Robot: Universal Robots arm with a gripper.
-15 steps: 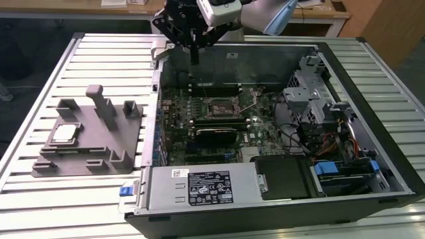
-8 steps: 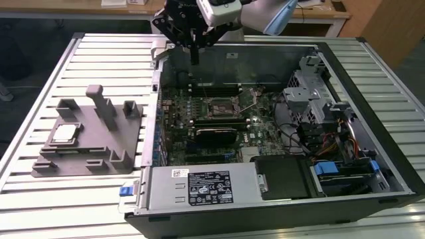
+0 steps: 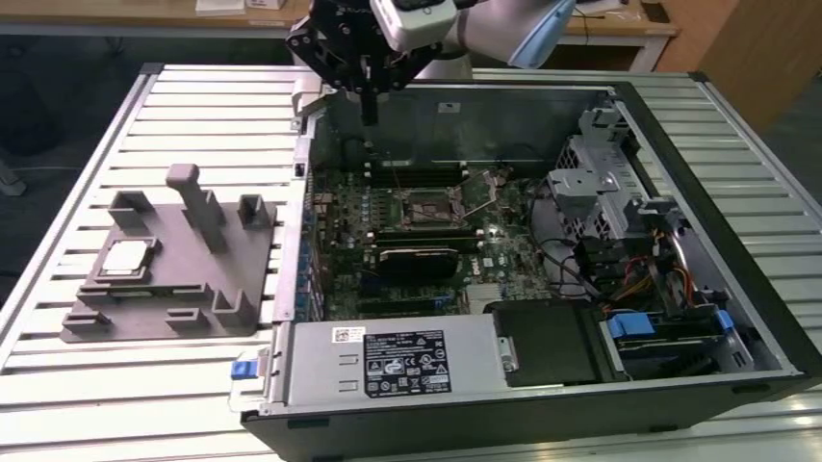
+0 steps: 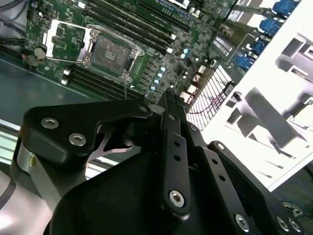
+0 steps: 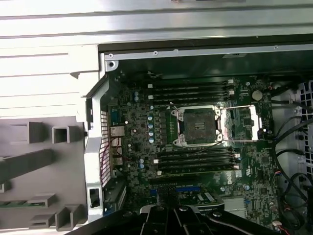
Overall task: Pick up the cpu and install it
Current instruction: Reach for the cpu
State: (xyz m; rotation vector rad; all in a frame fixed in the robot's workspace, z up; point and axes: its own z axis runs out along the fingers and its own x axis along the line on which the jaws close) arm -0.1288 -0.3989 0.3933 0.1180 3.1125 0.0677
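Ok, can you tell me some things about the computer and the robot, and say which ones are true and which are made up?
1. The cpu lies on the grey holder beside the computer case. True.
2. The end effector is carrying the cpu. False: it hangs over the case, apart from the cpu.
3. The socket on the green board is open with no chip in it. True.
4. The case is covered up. False: it is open, and the board inside shows.
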